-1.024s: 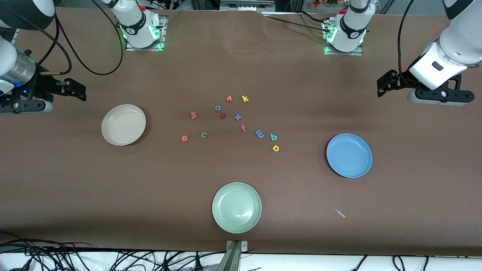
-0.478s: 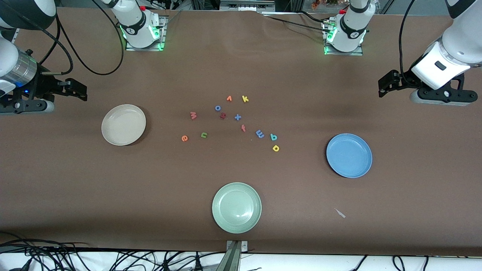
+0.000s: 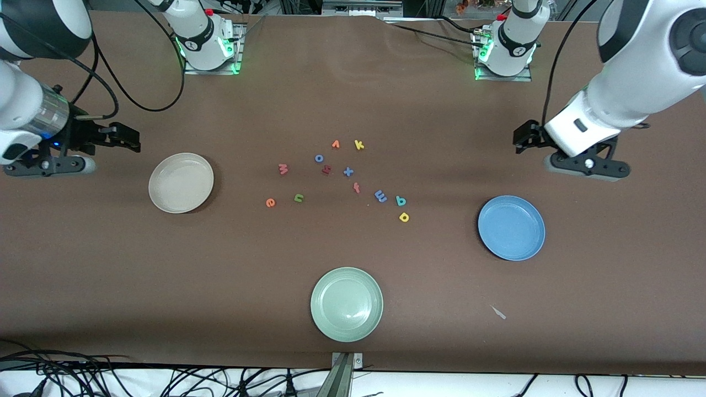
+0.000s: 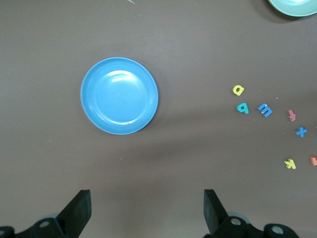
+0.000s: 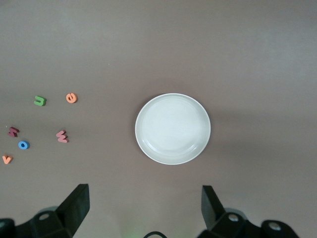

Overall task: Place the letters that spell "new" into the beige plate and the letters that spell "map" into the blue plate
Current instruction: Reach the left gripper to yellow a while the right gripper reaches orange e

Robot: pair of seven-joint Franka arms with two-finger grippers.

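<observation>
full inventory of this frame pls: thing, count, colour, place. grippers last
beige plate: 1, cream, toward the right arm's end.
blue plate: 1, mid-blue, toward the left arm's end.
green plate: 1, pale green, nearest the front camera.
"new" letters: 3, orange e, green n, pink w, on the table, plates' middle.
"map" letters: 3, blue m, teal a, yellow p, on the table.
other letters: 6, yellow k, orange v, blue o, blue x, two reddish, farther back.
left gripper: open, near blue plate.
right gripper: open, near beige plate.
</observation>
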